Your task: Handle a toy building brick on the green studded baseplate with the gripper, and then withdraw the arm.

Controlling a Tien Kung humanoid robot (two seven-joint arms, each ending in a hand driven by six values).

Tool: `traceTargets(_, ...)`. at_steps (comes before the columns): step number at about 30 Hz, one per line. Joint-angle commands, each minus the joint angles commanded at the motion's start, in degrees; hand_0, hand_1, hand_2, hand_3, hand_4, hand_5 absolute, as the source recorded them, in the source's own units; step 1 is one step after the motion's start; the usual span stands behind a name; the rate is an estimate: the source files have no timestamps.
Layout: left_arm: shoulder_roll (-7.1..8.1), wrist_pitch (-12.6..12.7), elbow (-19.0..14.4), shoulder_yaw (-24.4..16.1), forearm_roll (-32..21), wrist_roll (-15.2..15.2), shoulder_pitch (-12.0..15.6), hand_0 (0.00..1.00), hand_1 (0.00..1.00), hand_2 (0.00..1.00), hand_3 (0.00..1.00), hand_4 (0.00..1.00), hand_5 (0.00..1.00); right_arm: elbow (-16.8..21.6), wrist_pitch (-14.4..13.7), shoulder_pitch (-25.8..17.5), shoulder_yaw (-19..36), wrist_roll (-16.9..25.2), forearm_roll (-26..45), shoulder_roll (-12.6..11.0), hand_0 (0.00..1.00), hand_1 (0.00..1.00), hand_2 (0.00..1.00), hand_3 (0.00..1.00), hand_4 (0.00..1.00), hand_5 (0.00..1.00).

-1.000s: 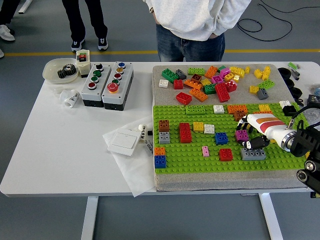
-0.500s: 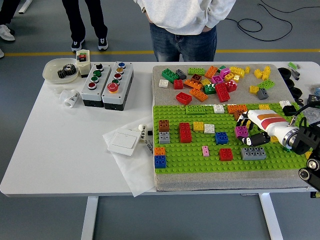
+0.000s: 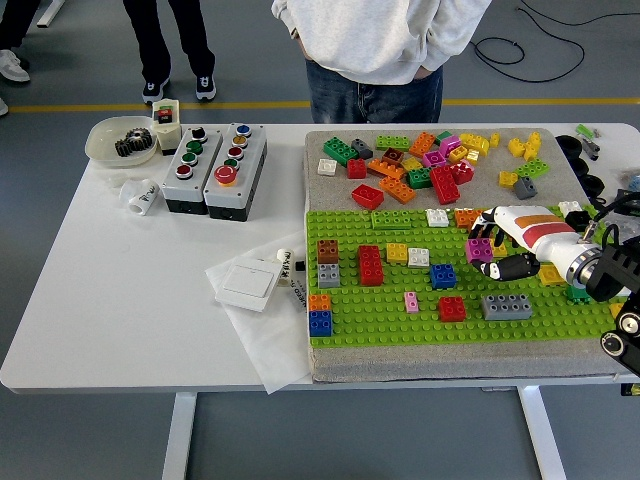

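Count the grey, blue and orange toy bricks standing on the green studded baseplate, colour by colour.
On the green studded baseplate:
Grey plastic bricks: 2
Blue plastic bricks: 2
Orange plastic bricks: 2
Total: 6

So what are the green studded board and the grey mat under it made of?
The green baseplate looks like hard moulded plastic: even rows of studs and uniform colour. The grey mat beneath seems to be felt or foam, matte and speckled with a soft-looking edge, though I can't be certain.
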Motion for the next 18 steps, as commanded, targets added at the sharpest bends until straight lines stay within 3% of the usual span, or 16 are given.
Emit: traceTargets(18,-0.03,0.0,0.0,-0.1,0.2,0.1,0.0,0.743,0.756,0.805,0.615,0.650,0.624,2.2,0.2,-0.3,1.1,-0.4,0.4,-0.8,0.377,0.452,0.507,0.477,0.719,0.217)
